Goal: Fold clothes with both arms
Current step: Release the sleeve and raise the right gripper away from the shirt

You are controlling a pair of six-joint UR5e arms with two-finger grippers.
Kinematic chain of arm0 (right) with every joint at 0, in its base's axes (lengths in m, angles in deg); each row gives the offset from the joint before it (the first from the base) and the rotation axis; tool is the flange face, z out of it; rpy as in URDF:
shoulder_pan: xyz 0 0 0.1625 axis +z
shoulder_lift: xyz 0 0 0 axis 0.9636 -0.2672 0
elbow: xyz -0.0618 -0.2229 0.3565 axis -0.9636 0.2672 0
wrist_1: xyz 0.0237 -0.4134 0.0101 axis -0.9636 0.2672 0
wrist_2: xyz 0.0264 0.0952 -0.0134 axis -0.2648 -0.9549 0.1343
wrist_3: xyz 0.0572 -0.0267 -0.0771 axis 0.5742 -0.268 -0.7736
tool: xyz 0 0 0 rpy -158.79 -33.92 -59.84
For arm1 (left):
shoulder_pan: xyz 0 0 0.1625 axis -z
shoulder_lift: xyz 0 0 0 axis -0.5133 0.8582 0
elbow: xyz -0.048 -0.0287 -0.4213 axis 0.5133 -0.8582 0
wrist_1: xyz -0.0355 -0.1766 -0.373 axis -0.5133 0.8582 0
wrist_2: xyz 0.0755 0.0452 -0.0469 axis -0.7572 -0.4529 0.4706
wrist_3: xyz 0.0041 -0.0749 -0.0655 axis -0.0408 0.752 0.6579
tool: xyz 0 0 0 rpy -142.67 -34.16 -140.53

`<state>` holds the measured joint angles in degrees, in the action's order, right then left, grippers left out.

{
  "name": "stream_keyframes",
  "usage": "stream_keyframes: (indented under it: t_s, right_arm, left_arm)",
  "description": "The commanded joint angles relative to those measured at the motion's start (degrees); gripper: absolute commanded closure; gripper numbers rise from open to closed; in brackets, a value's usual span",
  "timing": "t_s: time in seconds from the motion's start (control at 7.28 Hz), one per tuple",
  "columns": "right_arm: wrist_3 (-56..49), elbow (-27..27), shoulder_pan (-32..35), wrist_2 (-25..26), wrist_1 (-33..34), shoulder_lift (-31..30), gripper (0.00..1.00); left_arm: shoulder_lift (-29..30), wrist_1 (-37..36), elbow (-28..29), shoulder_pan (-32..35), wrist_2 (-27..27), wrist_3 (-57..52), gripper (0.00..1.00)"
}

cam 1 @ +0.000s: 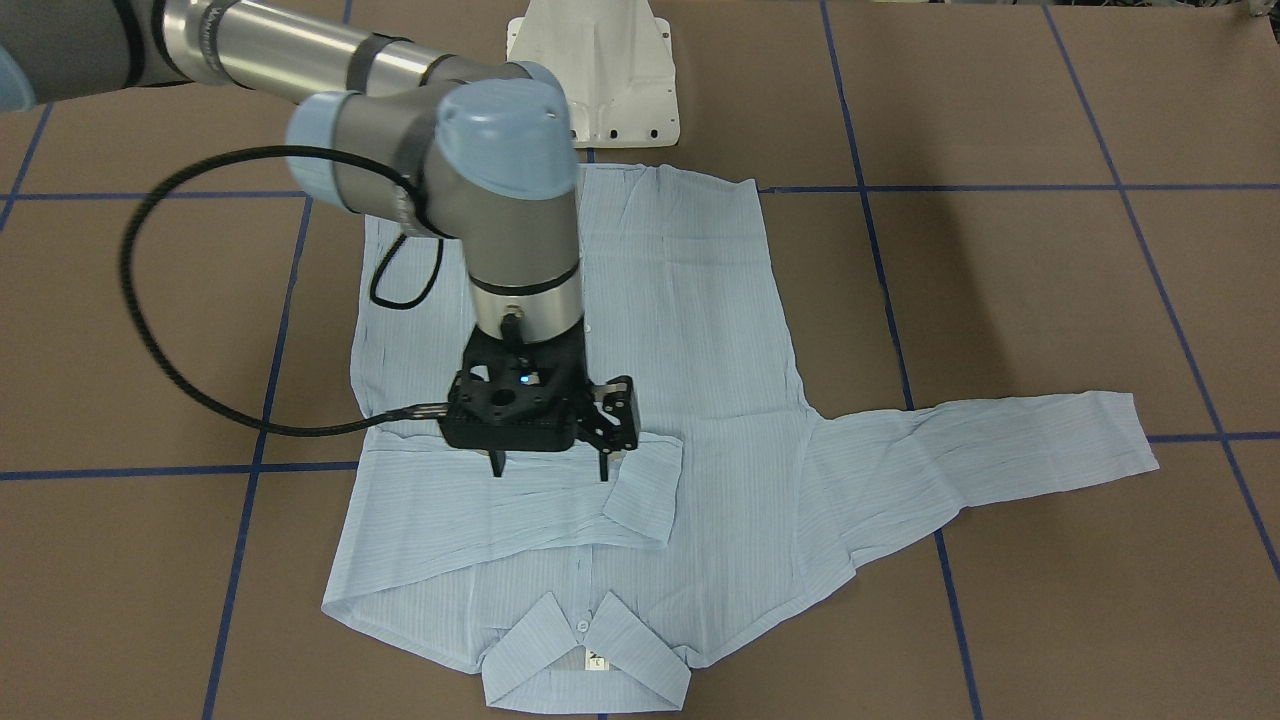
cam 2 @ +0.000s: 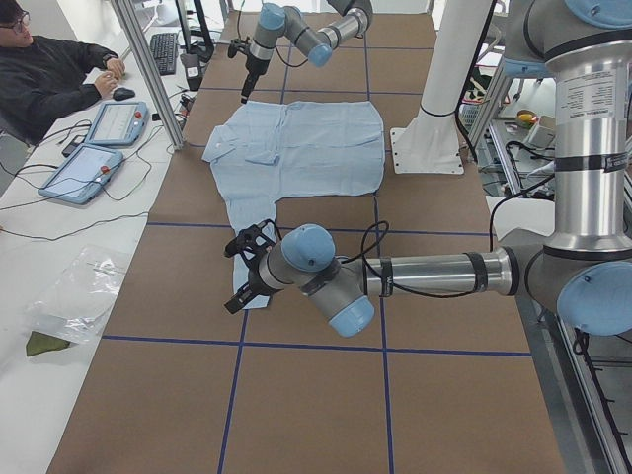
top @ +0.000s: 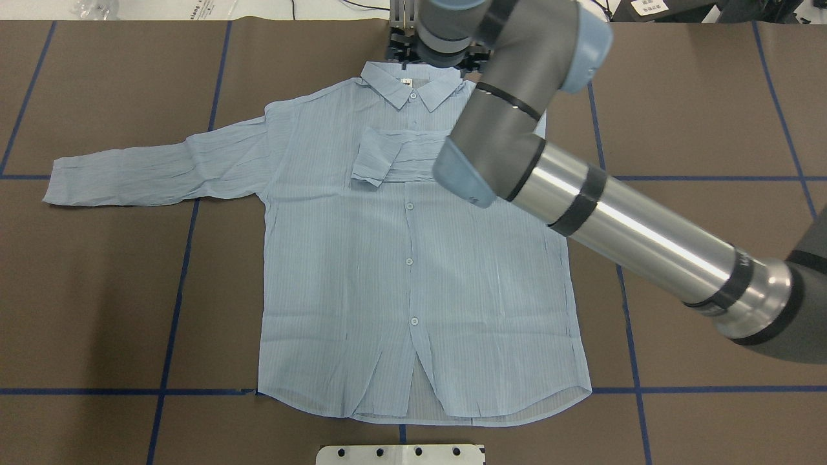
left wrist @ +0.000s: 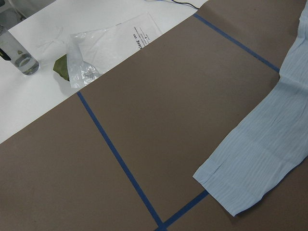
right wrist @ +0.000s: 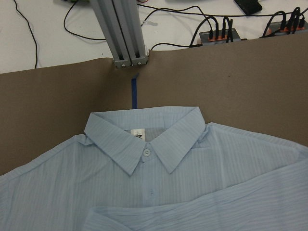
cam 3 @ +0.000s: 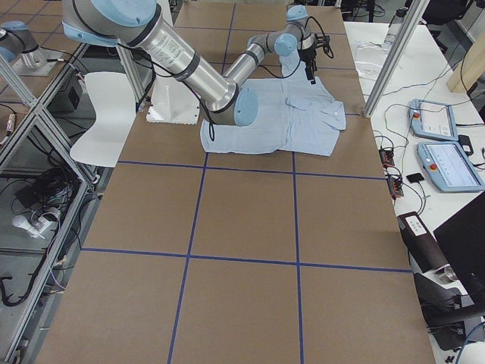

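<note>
The collar (cam 1: pixel 590 660) sits nearest the operators' edge of the table (cam 1: pixel 1050 300), with the shirt (cam 1: pixel 700 330) spread flat, buttons up, back toward the robot's edge. One sleeve (cam 1: pixel 520 500) is folded across the chest, and the right gripper (cam 1: pixel 550 468) hangs well above it, fingers apart, holding nothing. The other sleeve (cam 1: pixel 1000 440) stretches toward the table's left end, where the left gripper (cam 2: pixel 239 275) hovers by the cuff (left wrist: pixel 231 187); its fingers are apart.

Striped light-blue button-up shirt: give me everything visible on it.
The thin light-blue striped shirt lies flat, front up and buttoned, on the brown table, collar with a white label pointing away from the robot. The folded sleeve crosses the chest; the outstretched sleeve reaches toward the robot's left. The open right gripper sits well above the folded sleeve, not touching it.
</note>
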<state>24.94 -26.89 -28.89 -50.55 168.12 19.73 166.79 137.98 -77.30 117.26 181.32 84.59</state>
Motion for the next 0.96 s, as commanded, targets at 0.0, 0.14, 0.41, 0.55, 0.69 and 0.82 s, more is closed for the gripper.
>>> stream_keyframes:
  t_s: [0.0, 0.14, 0.41, 0.55, 0.69, 0.82]
  right_arm:
    - [-11.60, -14.70, 7.87, -9.43, 2.44, -13.79, 0.01]
    - [-18.54, -18.50, 12.61, -14.01, 4.03, -18.03, 0.01]
    - [-29.11, -22.92, 20.88, -24.20, 3.70, -26.56, 0.01]
    - [-33.33, -24.42, 23.79, -27.12, 3.44, -30.08, 0.01]
    - [-34.07, -25.21, 24.87, -27.32, 3.43, -31.42, 0.01]
    - [-34.08, -25.40, 24.88, -27.33, 3.43, -31.52, 0.01]
  left_arm:
    - [0.21, 10.18, 5.71, -5.66, -0.22, 14.70, 0.00]
    - [0.81, 10.83, 5.81, -9.00, -2.65, 20.34, 0.00]
    - [1.78, 18.26, 10.35, -15.06, -8.81, 30.18, 0.02]
    - [3.09, 23.09, 13.26, -18.31, -11.79, 38.42, 0.09]
    - [4.32, 24.62, 14.77, -22.00, -15.99, 43.81, 0.18]
    - [6.08, 24.81, 16.69, -23.60, -17.60, 48.12, 0.31]
